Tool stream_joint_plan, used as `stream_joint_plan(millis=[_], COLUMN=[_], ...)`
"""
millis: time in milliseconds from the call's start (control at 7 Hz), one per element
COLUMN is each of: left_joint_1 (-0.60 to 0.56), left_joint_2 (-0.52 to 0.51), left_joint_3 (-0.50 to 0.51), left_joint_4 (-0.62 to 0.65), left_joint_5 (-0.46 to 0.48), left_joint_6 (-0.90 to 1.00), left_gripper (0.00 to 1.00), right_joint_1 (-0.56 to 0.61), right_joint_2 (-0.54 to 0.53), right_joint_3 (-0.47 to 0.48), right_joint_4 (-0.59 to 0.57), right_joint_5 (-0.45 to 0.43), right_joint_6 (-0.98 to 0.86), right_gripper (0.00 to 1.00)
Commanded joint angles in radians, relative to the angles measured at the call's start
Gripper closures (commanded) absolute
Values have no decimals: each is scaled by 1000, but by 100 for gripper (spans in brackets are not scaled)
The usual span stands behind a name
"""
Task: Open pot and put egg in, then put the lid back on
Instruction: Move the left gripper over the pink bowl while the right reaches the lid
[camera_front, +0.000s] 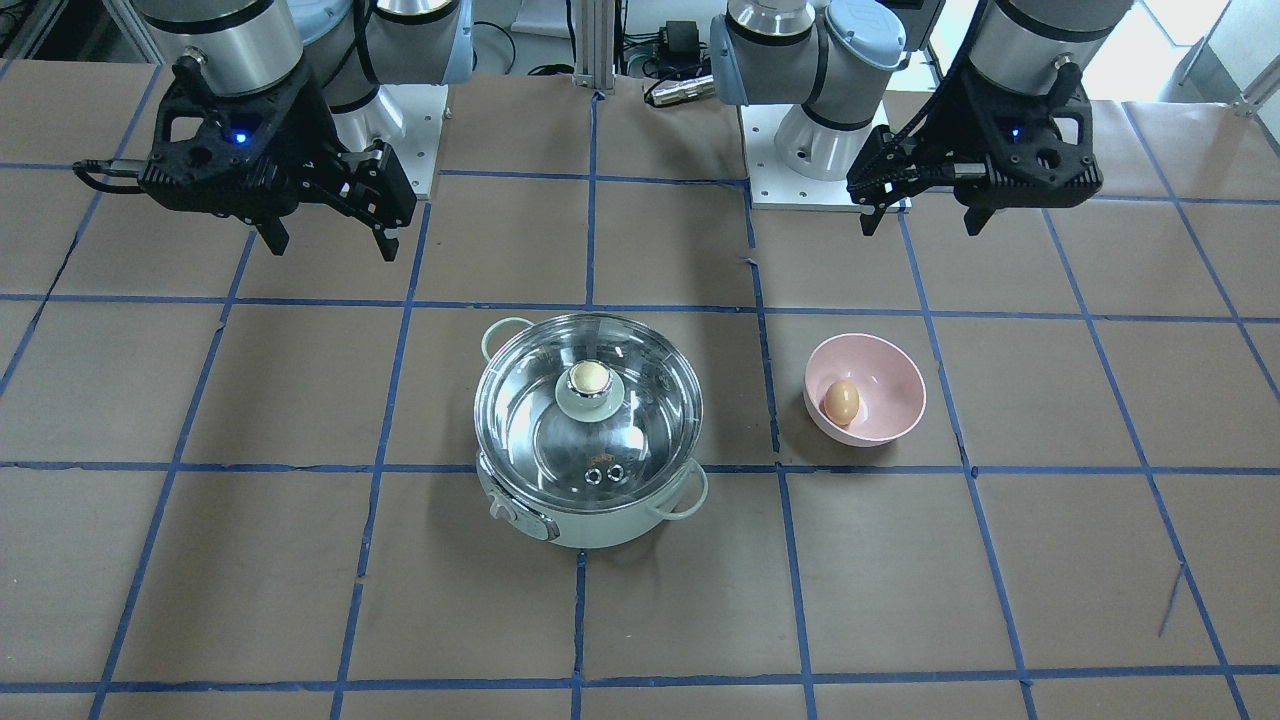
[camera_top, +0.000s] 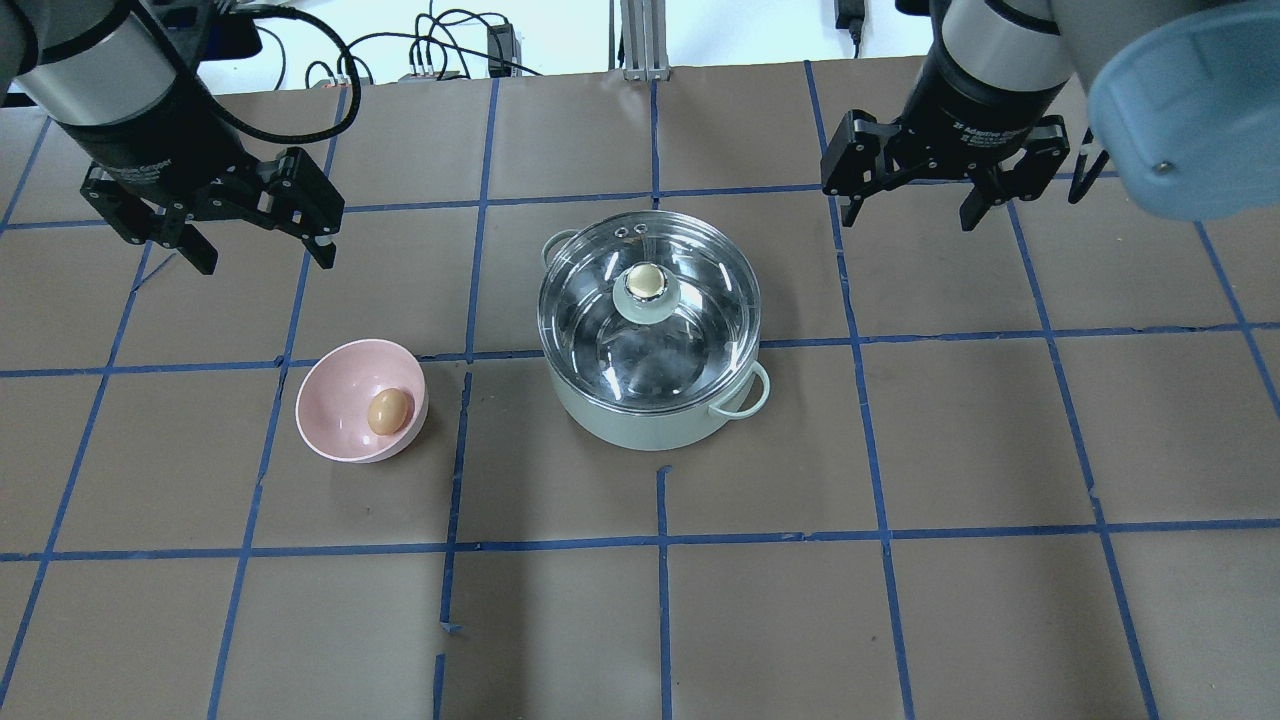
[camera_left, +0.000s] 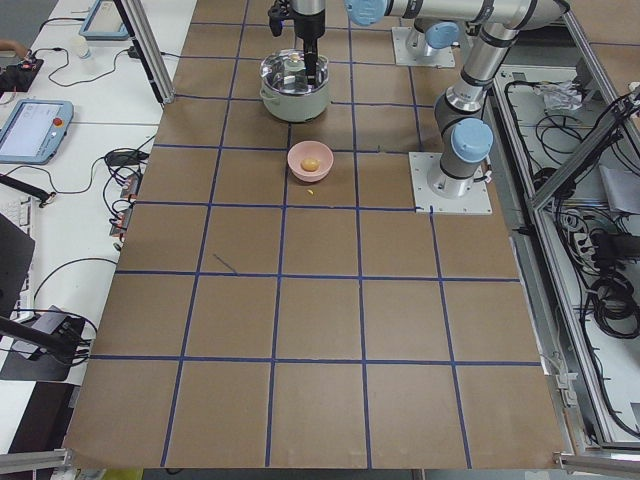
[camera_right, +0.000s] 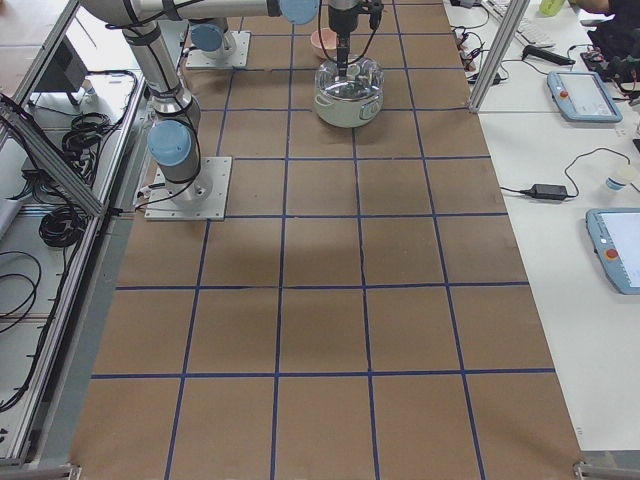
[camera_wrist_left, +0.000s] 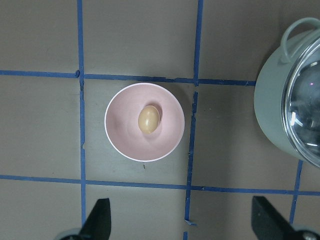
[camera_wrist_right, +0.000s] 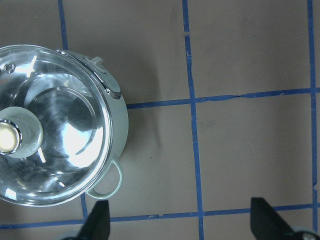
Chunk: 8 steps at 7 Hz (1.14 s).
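Observation:
The mint-green pot (camera_top: 640, 425) stands mid-table with the clear glass lid (camera_top: 700, 310) on it, and it shows in the front view (camera_front: 590, 525) too. The tan egg (camera_top: 388, 411) lies in a pink bowl (camera_top: 335, 400) to the pot's left. My left gripper (camera_top: 265, 258) is open and empty, raised behind the bowl. In its wrist view the egg (camera_wrist_left: 148, 120) sits ahead of its open fingers (camera_wrist_left: 98, 220). My right gripper (camera_top: 908, 215) is open and empty, raised beyond the pot's right. Its wrist view shows the lid (camera_wrist_right: 60, 125) at the left.
The table is brown paper with a blue tape grid (camera_top: 660, 540). The arm bases (camera_front: 820, 150) stand on white plates at the robot's edge. The pot's dial (camera_front: 503, 508) faces away from the robot. A bench with tablets and cables lies along the table's far side.

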Motion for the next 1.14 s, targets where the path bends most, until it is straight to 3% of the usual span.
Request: stream_joint_plan(millis=[0,286,429,571,857,1000], left_joint_1=[64,96,97,97,100,100], left_joint_2=[-18,-21,-23,-33,-58,-78], left_joint_3=[-64,-171,-238,-310,-438,-493], left_joint_4=[58,134,230,333,535,631], left_joint_5=[-1,-1,-3,-1,-1,1], left_joint_6=[83,141,141,143,146,146], left_gripper=[0,1,1,1,1,1], right_joint_1=[32,214,281,308,311,311], right_joint_2=[10,122,191,233,329,333], right_joint_3=[14,14,14,14,14,14], right_joint_4=[-34,-233,-276,-286,-488,-499], right_joint_5=[8,-7,-6,3,5,5], right_joint_6=[94,242,337,411,371,363], right_gripper=[0,0,0,0,0,0])
